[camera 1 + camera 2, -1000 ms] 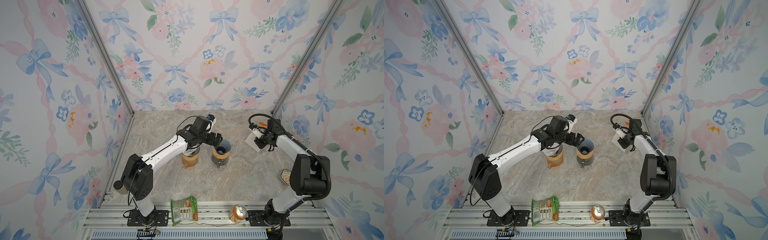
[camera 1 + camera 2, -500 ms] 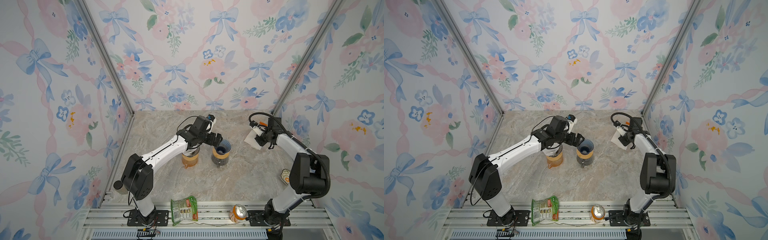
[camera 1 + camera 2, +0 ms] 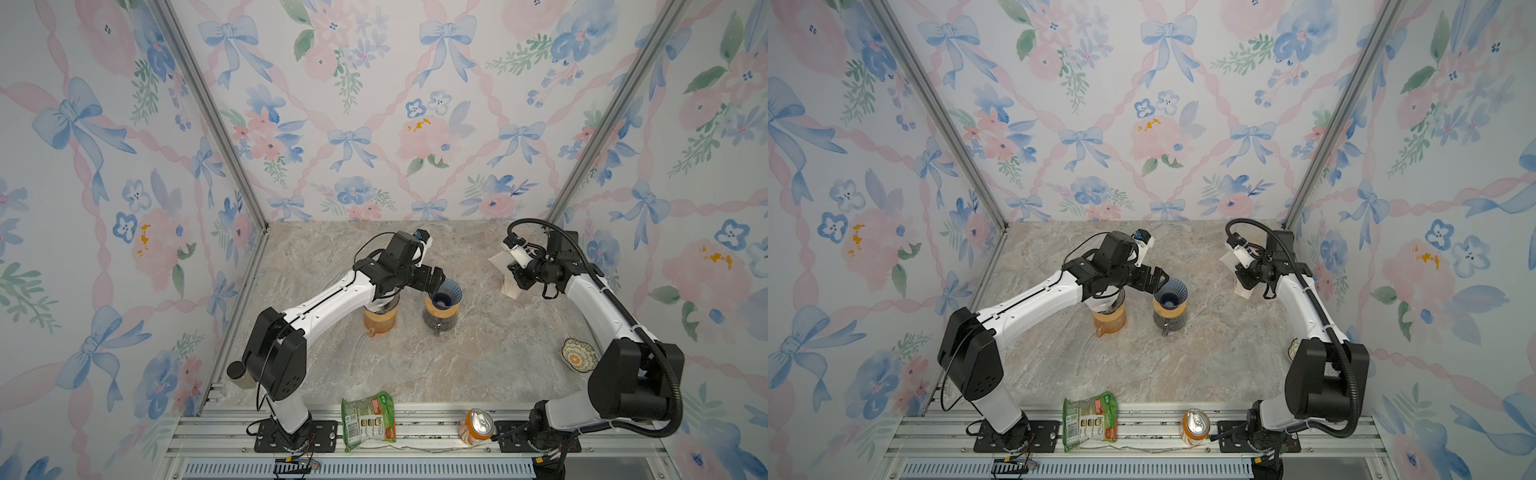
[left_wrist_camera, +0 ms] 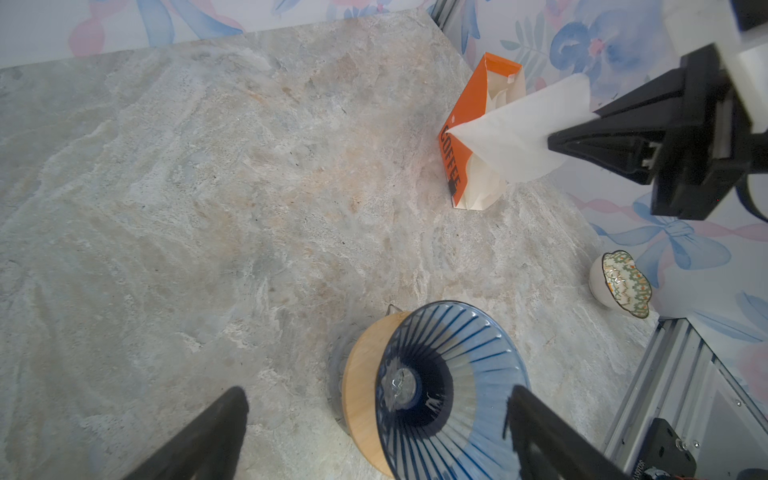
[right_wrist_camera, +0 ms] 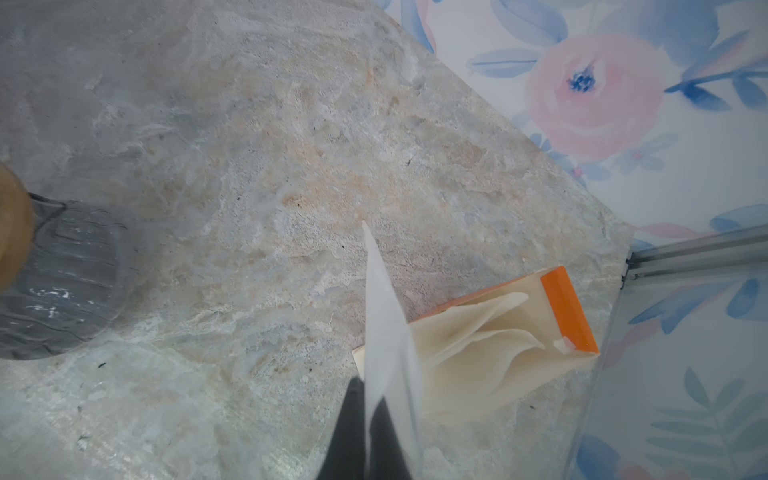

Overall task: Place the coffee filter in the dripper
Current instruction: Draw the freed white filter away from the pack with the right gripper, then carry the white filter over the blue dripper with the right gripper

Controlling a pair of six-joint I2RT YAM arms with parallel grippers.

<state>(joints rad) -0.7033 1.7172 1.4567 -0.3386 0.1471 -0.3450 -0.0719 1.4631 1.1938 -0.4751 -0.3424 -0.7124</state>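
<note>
Coffee filter (image 4: 523,133), white and folded flat, pinched at 1 edge between the closed tips of right gripper (image 4: 552,143). Held in the air, off the table (image 4: 208,166), over or just beside the open orange filter box (image 4: 453,166), with more filters inside it. In a top view, at about 2 o'clock from dripper (image 3: 446,291) and well apart from it.

Dripper blue, ribbed and empty, seated on the wooden collar of glass server (image 4: 361,374). Left gripper (image 3: 436,279) spread wide, holding nothing, just beside the dripper rim at about 10 o'clock. Fingers flank the cone in the left wrist view; contact with the rim impossible to tell.

Judged progress: 1 filter picked out of the box. Carry across and drop into the cone not yet done, so roughly halfway. Flat fold probably needs opening or pressing down to seat.

Further out from the dripper: orange pitcher (image 3: 378,322) at 8 o'clock, patterned bowl (image 3: 578,355) at 4 o'clock, snack packet (image 3: 368,422) and can (image 3: 476,426) toward 6 o'clock.
</note>
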